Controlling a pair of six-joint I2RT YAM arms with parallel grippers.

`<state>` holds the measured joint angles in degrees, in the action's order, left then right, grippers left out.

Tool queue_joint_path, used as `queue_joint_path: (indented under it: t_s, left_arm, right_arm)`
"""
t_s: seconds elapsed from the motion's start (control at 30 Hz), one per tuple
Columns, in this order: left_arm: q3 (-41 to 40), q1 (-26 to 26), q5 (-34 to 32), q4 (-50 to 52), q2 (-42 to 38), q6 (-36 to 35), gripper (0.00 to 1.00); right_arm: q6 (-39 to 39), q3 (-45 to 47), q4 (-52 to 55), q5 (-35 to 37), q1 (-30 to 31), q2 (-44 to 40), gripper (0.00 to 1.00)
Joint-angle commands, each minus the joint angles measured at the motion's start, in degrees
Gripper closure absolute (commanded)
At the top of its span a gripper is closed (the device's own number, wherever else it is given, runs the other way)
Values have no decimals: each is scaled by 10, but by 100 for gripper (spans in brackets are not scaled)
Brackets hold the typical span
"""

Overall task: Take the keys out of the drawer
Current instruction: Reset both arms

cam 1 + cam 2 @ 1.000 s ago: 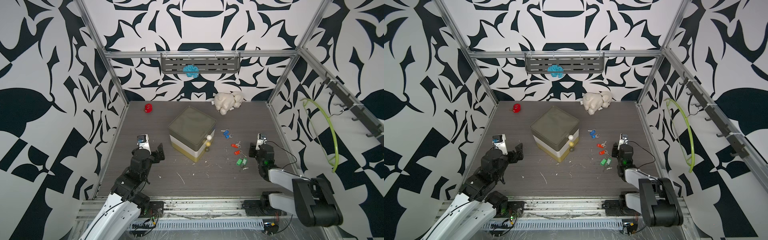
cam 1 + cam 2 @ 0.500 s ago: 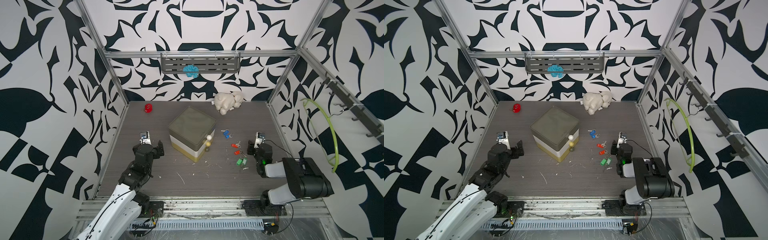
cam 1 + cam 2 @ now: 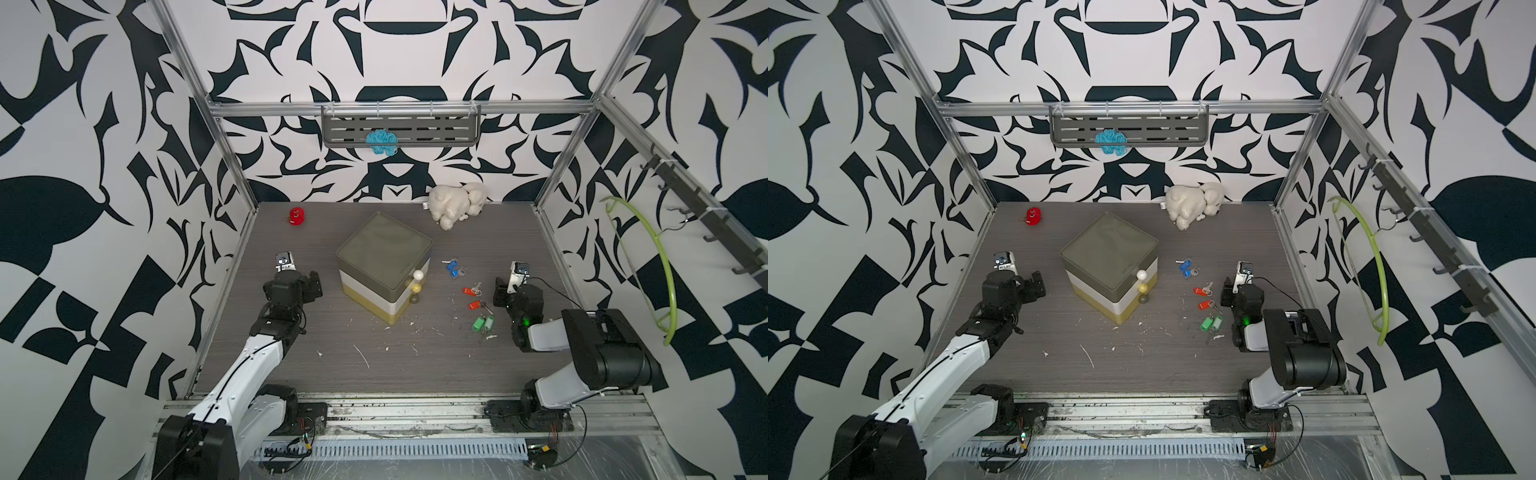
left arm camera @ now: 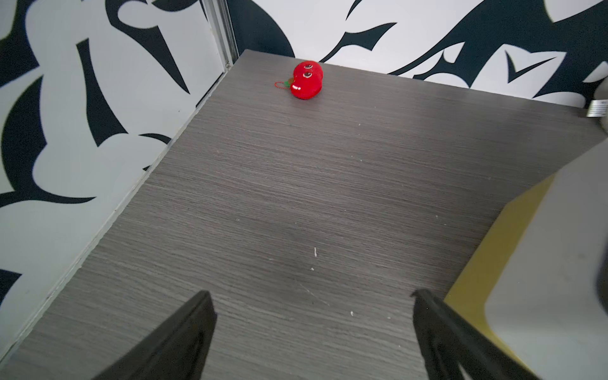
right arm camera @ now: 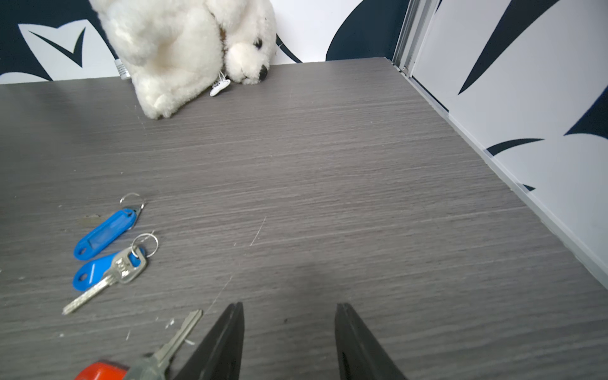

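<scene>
The keys lie on the table to the right of the drawer unit point(image 3: 384, 266), in both top views: a blue-tagged pair point(image 3: 453, 266), two with red tags point(image 3: 469, 291) and a green-tagged pair point(image 3: 484, 323). All three drawers look pushed in. My right gripper point(image 3: 500, 291) sits low just right of the red-tagged keys, open and empty point(image 5: 289, 307). The right wrist view shows the blue-tagged keys point(image 5: 105, 233) and a red tag point(image 5: 102, 371) beside one finger. My left gripper point(image 3: 313, 284) hovers left of the drawer unit point(image 4: 543, 263), open and empty point(image 4: 311, 296).
A round red toy point(image 3: 297, 216) sits at the back left and a white plush animal point(image 3: 455, 203) at the back wall. A grey wall shelf point(image 3: 436, 129) holds a blue tuft. A green hoop point(image 3: 648, 266) hangs on the right wall. Small white scraps litter the table.
The left arm has stretched out, carrying its gripper a little farther back. The right arm has folded up behind its gripper, which stays beside the keys. The keys have not moved.
</scene>
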<state>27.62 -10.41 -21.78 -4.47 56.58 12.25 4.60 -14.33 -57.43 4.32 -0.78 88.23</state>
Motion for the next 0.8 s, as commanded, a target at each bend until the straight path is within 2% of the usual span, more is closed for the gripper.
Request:
queue_joint_path:
  t_s: [0.0,0.4,0.43,0.47,0.5,0.77]
  left_arm:
    - [-7,24,40,-71,29,-10,1]
    - [-11,75,108,-215,160,-48,1]
    - [-10,80,116,-227,186,-49,1]
    - [-10,85,122,-239,197,-48,1]
    - [-10,88,124,-248,207,-49,1]
    - [-7,109,165,-323,270,-67,1]
  right_arm:
    - [5,-29,14,8,-3,0,49]
    - [2,-48,47,-2,-3,2,45]
    - [1,-49,48,-2,-3,2,42]
    - [1,-49,49,-2,-3,2,28]
    - [2,-49,49,-1,-2,2,1]
    - [1,-49,51,0,-2,1,1]
